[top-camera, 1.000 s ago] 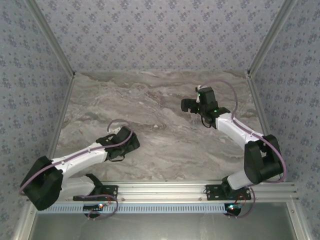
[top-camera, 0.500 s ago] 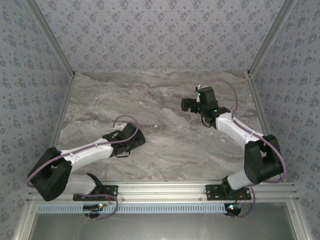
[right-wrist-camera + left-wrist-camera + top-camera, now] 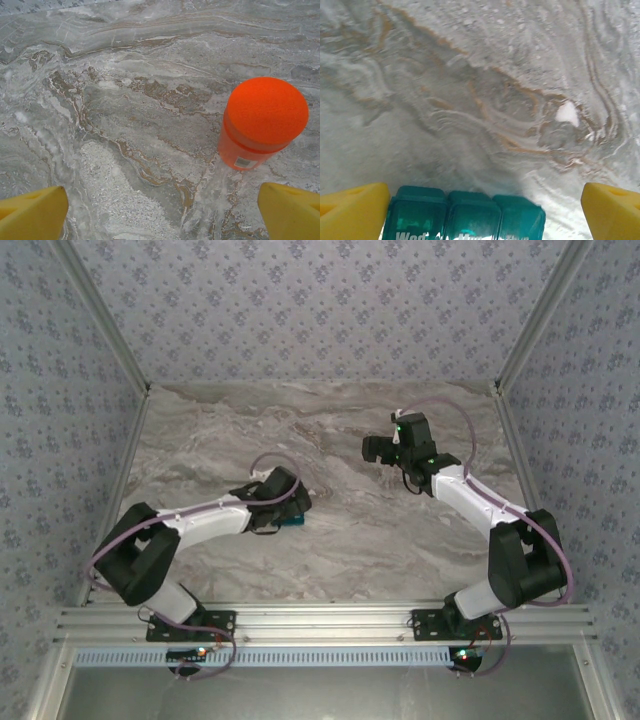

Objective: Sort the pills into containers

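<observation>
While wide open, the left hand (image 3: 484, 212) low over and astride the teal pill box (image 3: 465, 216).

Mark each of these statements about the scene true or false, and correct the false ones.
1. The teal pill box sits between the open left tool's fingers. True.
2. The orange bottle lies on its side. False: it stands upright with its cap on.
3. The right tool is shut on the orange bottle. False: its jaws are open and the bottle stands ahead of them, apart.
4. The table has a grey marbled surface. True.
</observation>
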Available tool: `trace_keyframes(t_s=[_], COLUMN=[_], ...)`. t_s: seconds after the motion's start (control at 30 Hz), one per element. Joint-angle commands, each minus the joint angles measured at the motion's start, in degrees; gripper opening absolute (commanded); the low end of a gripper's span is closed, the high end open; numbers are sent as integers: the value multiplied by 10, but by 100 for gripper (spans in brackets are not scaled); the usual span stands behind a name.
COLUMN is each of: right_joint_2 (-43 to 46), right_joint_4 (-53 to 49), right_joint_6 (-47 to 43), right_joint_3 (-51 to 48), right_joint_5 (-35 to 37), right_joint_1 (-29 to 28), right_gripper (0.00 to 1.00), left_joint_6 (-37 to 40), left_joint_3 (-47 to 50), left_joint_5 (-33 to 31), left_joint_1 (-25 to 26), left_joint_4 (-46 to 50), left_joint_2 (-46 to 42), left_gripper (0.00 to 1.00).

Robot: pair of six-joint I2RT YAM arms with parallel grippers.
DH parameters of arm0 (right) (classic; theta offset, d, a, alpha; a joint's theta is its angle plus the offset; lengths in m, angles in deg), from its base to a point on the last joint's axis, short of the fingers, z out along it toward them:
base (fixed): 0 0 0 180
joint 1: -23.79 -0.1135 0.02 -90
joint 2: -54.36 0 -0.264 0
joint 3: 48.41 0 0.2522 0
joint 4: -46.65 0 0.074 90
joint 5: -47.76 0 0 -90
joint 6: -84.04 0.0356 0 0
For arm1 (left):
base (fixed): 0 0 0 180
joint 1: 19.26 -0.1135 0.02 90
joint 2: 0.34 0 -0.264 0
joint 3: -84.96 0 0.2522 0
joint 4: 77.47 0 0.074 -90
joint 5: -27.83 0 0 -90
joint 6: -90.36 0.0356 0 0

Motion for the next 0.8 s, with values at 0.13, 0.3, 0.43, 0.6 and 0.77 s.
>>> trace_keyframes(t_s=[0.13,0.3,0.43,0.6,0.77], right_joint_2=[25,62,78,47,-8], right_joint_4=[-23,-81,-103,-116,-145], right_joint_6=[22,38,37,-19,-99], right_joint_3=[8,29,37,42,72], right_joint_5=[-11,-61,-110,-183,-209], right_joint_1=[8,23,20,-25,-101], right_gripper=[99,99,99,97,93], left_joint_6=[26,49,64,82,89], left_joint_3=[-69,-79,-65,-23,22], left_joint_5=[26,3,-5,4,55], left_joint_1=[12,4,-29,-100,-187], left_joint_4=[-23,2,27,58,73], left_joint_2=[54,21,-32,-121,-205], left_gripper=[98,98,98,98,98])
